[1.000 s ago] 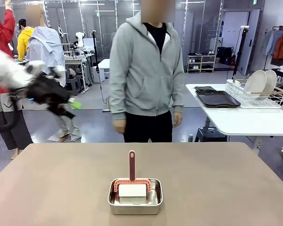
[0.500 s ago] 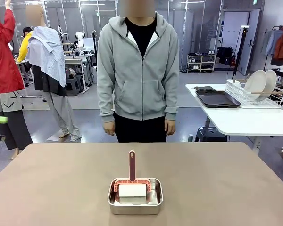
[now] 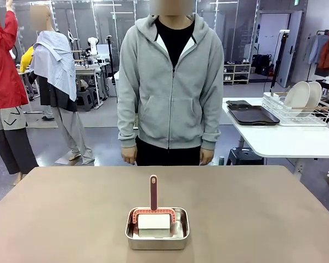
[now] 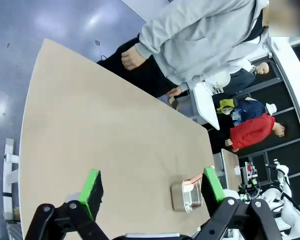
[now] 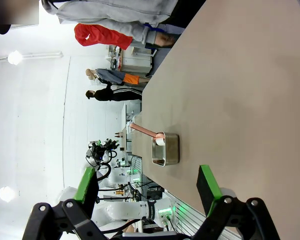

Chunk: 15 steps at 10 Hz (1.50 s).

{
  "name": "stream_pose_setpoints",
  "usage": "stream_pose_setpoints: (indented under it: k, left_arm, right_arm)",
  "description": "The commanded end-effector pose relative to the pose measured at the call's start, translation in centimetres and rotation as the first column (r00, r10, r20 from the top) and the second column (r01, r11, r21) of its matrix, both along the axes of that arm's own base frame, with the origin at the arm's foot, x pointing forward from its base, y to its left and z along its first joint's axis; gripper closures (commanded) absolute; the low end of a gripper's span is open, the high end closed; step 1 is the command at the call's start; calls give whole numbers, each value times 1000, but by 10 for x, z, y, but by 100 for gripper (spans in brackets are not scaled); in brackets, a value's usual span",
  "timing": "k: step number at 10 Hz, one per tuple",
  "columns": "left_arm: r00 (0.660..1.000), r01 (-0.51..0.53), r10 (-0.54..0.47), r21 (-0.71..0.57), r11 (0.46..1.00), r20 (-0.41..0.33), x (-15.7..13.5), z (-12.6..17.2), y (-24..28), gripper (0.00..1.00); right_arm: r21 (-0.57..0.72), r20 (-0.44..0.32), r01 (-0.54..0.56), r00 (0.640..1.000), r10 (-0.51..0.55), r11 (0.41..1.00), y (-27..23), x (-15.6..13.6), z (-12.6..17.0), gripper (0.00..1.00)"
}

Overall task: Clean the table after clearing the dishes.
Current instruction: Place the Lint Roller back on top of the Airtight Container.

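Where pan (image 3: 157, 229) sits, sponge (image 3: 153, 221) half-hidden

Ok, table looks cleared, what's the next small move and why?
Probably bring one open tool, say the right tool, down toward the pink handle standing up from the steel pan. The table carries no dishes, and both tools hang open and high.
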<state>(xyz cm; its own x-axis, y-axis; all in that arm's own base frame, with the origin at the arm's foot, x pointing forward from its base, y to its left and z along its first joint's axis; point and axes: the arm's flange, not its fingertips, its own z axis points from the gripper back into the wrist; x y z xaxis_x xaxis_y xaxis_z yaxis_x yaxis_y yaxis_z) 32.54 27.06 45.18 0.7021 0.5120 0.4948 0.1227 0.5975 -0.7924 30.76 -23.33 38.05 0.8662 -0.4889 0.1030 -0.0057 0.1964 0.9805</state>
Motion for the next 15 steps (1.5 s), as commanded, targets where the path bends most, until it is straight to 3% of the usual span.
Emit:
stream_pose_setpoints:
  k: [1,15]
  left_arm:
    - [1000,-2,2,-17,1000,-10,-3,-5,-1,0]
    - [1000,-2,2,-17,1000,-10,-3,-5,-1,0]
  right_arm:
    - [9,10,9,1000,-9,1000,1,0,4,0]
    - [9,10,9,1000,-9,1000,1,0,4,0]
